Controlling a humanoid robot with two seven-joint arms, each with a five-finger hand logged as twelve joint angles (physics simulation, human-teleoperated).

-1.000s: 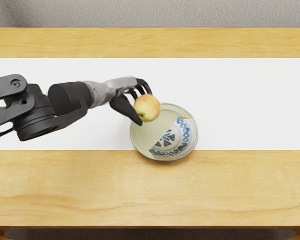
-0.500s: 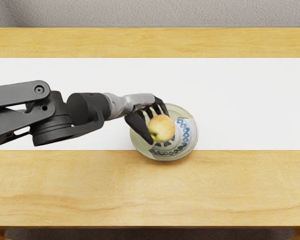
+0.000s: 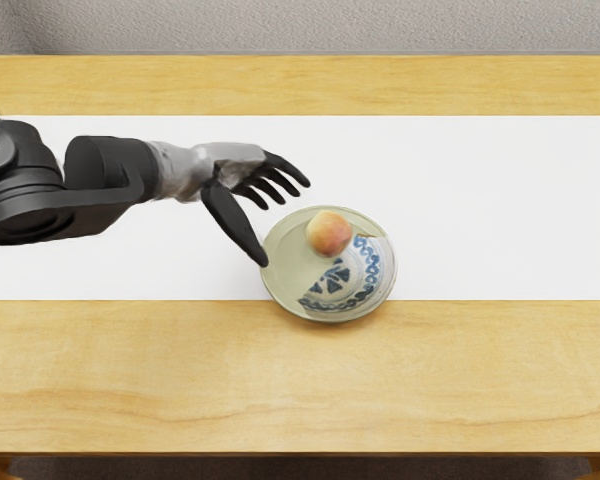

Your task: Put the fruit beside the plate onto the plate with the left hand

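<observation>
Head view, looking down at a slant on a wooden table (image 3: 300, 380); a white runner (image 3: 480, 200) crosses it from left edge to right edge of the frame.

Plate (image 3: 288, 268) sits on the runner just below centre frame, its lower rim at the runner's lower border; pale glaze, blue pattern on its right half.

Fruit (image 3: 328, 232), round, yellow with a red blush, rests on the plate in its upper part, close to the far rim; nothing grips it; it stands apart from the hand.

Left arm (image 3: 90, 180) enters from the left edge, upper left of the frame; dark bulky joint housing, grey wrist section.

Left hand (image 3: 242, 185) hangs over the runner, up and to the left of the plate; fingers (image 3: 280, 180) spread and straight, pointing right toward the fruit, holding nothing; thumb (image 3: 238, 228) stretched down and right, its tip at the plate's left rim; contact with the rim cannot be judged from this angle.

Right arm not seen anywhere in the frame.
</observation>
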